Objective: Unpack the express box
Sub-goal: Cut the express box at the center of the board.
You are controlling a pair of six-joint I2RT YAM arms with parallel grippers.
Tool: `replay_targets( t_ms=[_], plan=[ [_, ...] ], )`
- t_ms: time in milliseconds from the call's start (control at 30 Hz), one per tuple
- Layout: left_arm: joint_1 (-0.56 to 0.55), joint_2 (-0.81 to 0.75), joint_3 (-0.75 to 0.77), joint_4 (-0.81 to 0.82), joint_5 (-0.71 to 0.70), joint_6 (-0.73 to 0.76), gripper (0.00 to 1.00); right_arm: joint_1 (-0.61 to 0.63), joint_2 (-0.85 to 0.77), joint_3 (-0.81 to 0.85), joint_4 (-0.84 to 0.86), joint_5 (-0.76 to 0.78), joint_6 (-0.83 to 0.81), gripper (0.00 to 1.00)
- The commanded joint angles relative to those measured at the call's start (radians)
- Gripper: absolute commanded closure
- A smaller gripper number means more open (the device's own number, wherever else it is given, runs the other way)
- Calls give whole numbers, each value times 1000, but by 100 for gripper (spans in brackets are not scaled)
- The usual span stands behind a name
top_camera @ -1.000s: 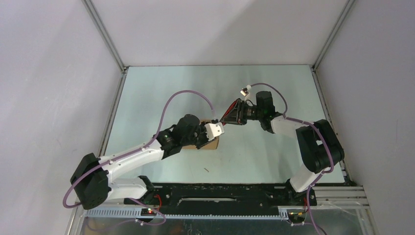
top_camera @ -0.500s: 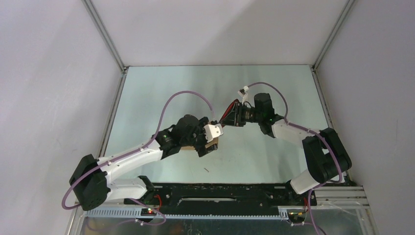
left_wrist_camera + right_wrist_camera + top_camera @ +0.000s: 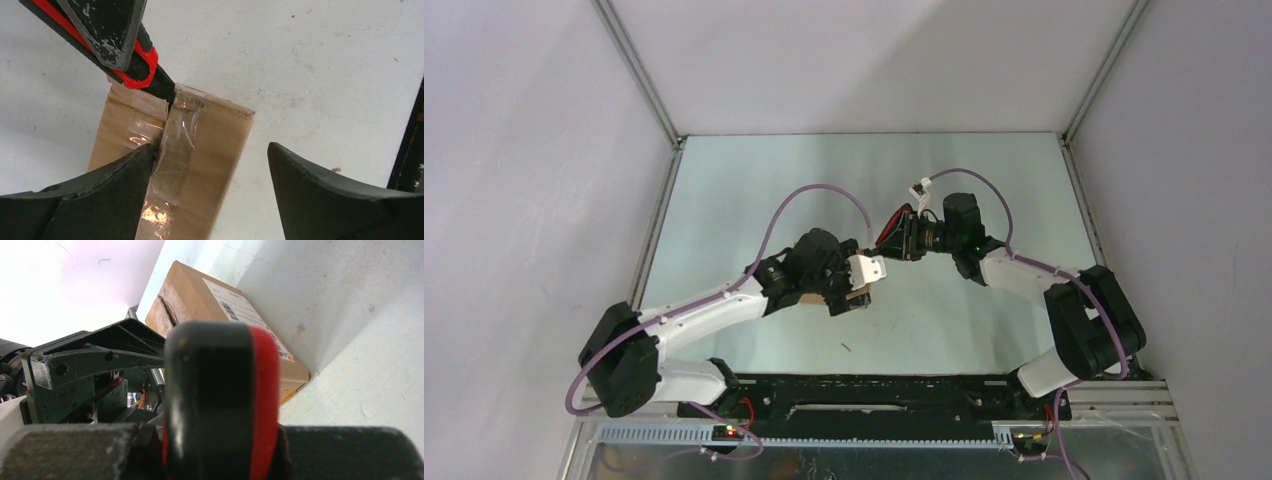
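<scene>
Left gripper (image 3: 210, 150) has edged rightward since a second ago. It is at the express box (image 3: 222, 145), jaws spread: one finger (image 3: 100, 195) over the box, the other clear of it. Right gripper (image 3: 896, 237) clamps the utility knife (image 3: 142, 65), with the blade tip at the box's tape (image 3: 175, 145). Box lies on the table (image 3: 325, 60).

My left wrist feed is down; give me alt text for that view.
A red-and-black knife has its tip in the clear tape at the far edge of the brown box. The left claw is open, one finger over the box and the other beside it.
</scene>
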Motion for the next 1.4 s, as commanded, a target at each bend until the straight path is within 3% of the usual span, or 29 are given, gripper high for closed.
replay_targets(
  t_ms=[0,467,867,1033,1100,1167,1367],
  plan=[
    [2,77,54,-30,74,8,15,33,31,-22,-6,-38,-34,100],
    [-5,16,29,-27,25,-36,54,-25,44,-23,-4,-26,36,100],
    [-15,-49,-25,19,-40,-57,65,-113,75,-51,49,-29,161,100],
    [-15,-58,-37,24,-48,-66,75,-136,75,-72,91,-33,191,100],
    [-15,-64,-45,30,-51,-70,83,-150,79,-75,104,-49,196,100],
    [-15,-69,-49,35,-63,-76,98,-151,75,-74,102,-51,189,100],
    [-16,-74,-60,74,-75,-104,100,-116,62,-84,50,-38,144,100]
  ],
)
